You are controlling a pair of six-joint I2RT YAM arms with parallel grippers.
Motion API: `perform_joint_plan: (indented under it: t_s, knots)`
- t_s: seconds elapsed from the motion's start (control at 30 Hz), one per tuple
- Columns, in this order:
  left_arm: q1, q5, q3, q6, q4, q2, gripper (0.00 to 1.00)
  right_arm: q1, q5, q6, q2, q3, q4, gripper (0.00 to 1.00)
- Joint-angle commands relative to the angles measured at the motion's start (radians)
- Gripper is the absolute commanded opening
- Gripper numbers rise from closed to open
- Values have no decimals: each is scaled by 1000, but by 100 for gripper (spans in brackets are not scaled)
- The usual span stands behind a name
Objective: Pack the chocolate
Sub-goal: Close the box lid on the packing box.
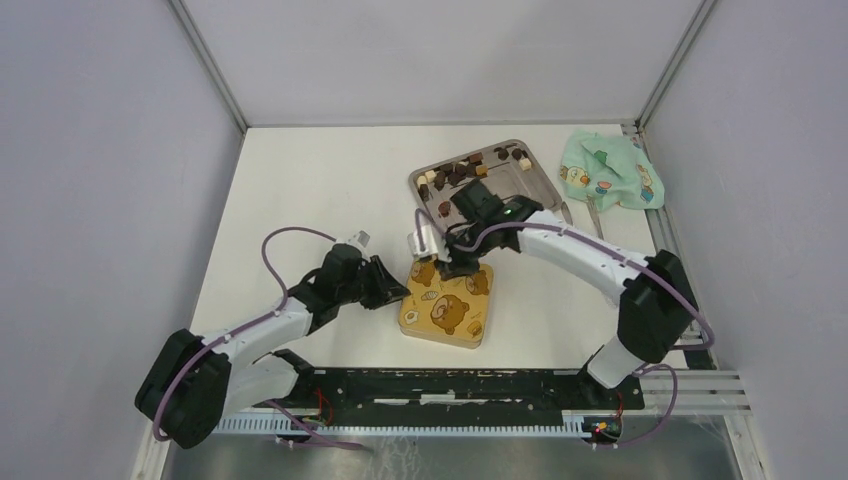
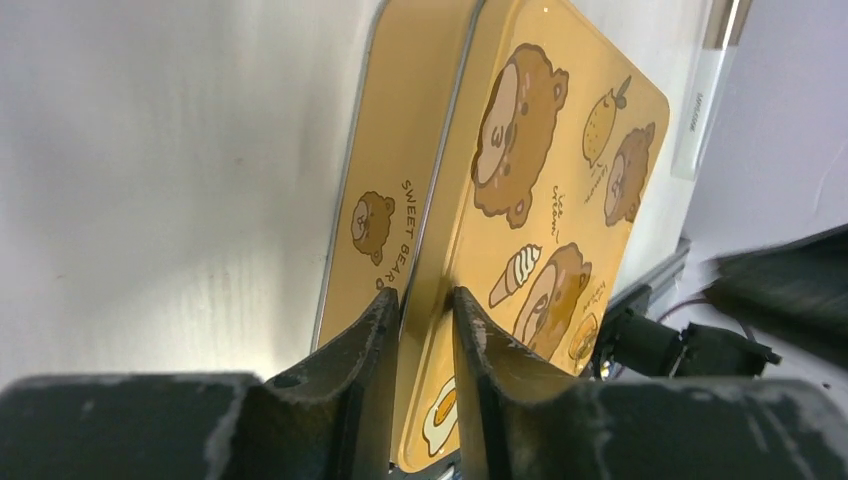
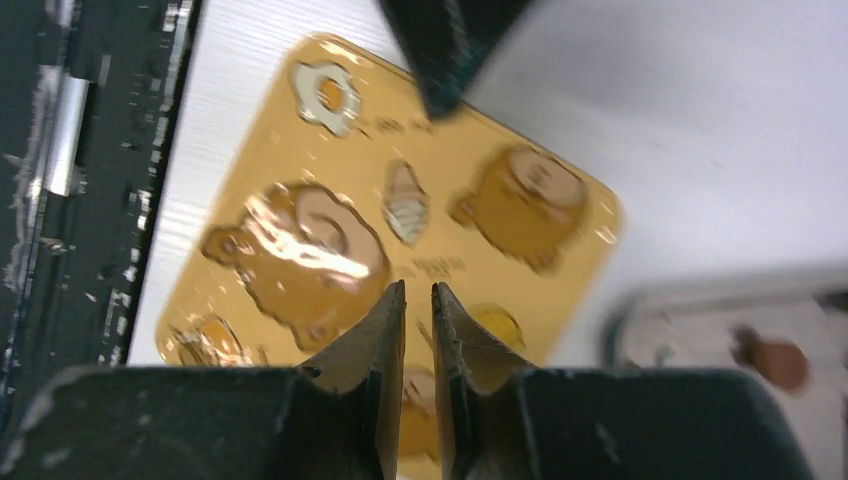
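The gold square tin (image 1: pixel 448 312) with bear pictures lies on the table in front of the arms, its lid on. My left gripper (image 1: pixel 398 290) is opening around the tin's left edge; in the left wrist view its fingers (image 2: pixel 378 320) are on either side of the rim of the lid (image 2: pixel 560 180). My right gripper (image 1: pixel 452 268) hovers over the tin's far side, slightly open and empty (image 3: pixel 418 292), with the lid (image 3: pixel 330 240) below it. The chocolate (image 1: pixel 470 168), several small dark, light brown and cream pieces, lies in the silver tray (image 1: pixel 530 185) behind the tin.
A green patterned cloth (image 1: pixel 610 172) lies at the back right. Silver tongs (image 1: pixel 594 216) lie between the tray and the cloth. A black rail (image 1: pixel 450 385) runs along the table's near edge. The tray's corner, holding one brown piece (image 3: pixel 772 362), shows in the right wrist view.
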State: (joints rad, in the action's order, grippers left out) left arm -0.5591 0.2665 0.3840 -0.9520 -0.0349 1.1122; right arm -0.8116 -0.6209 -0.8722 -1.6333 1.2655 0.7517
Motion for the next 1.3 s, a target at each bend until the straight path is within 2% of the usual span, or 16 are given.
perform_joint_plan:
  t_s: [0.0, 0.07, 0.2, 0.3, 0.47, 0.57, 0.73, 0.9, 1.03, 1.27]
  knots:
    - [-2, -78, 51, -12, 57, -75, 36, 159, -38, -71, 86, 17, 120, 21]
    - [-3, -93, 61, -14, 69, -99, 42, 199, -33, -101, 107, -38, 140, 21]
    - [-2, -133, 94, 9, 141, -147, 51, 204, -11, -84, 180, -164, 68, 22]
    - [-3, -159, 139, 52, 230, -172, 48, 203, 3, -28, 185, -214, -8, 23]
    - [-3, -133, 188, 107, 303, -129, 45, 203, 93, 33, 88, -213, -60, 22]
    - [-5, -104, 194, 113, 299, -101, 46, 203, 103, 38, 73, -192, -60, 21]
    - [-6, -78, 218, 142, 295, -54, 52, 219, 81, 22, 148, -179, -25, 22]
    - [-8, -45, 235, 162, 276, 4, 53, 278, 92, 4, 241, -253, 6, 22]
    - [-14, -26, 234, 165, 244, 38, 59, 360, 76, 54, 282, -340, -30, 22]
    - [-27, 1, 237, 176, 225, 91, 60, 389, 51, 148, 207, -396, -120, 23]
